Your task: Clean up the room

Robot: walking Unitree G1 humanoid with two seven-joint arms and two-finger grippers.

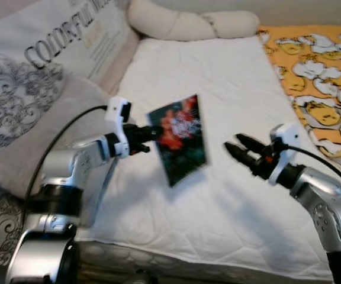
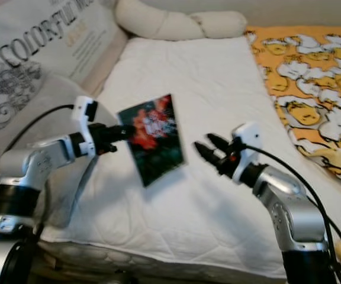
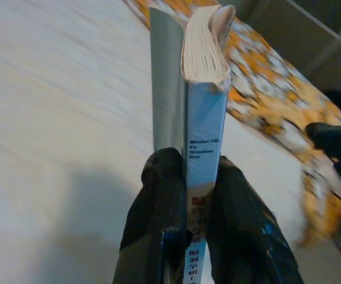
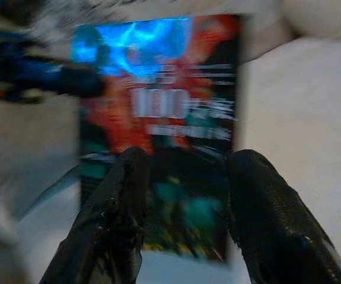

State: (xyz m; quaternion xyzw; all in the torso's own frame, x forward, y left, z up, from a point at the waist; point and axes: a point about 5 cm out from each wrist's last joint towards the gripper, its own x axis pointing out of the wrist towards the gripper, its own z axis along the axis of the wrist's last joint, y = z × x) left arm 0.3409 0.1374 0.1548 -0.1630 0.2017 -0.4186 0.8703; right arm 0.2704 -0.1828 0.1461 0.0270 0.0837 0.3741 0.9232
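A paperback book [image 1: 182, 139] with a dark cover and red artwork hangs upright above the white bed [image 1: 218, 77]. My left gripper [image 1: 150, 135] is shut on its spine edge; the left wrist view shows the fingers [image 3: 158, 207] clamping the pale blue spine of the book [image 3: 203, 142]. To the book's right my right gripper [image 1: 237, 148] stands open, a short gap away, pointing at the cover. In the right wrist view the book [image 4: 158, 124] faces the two spread fingers [image 4: 129, 195], blurred.
A grey patterned pillow [image 1: 22, 112] and a lettered white cushion [image 1: 70, 41] lie on the left. A cream bolster [image 1: 188, 23] runs along the head of the bed. An orange blanket with white cartoon figures [image 1: 318, 83] covers the right side.
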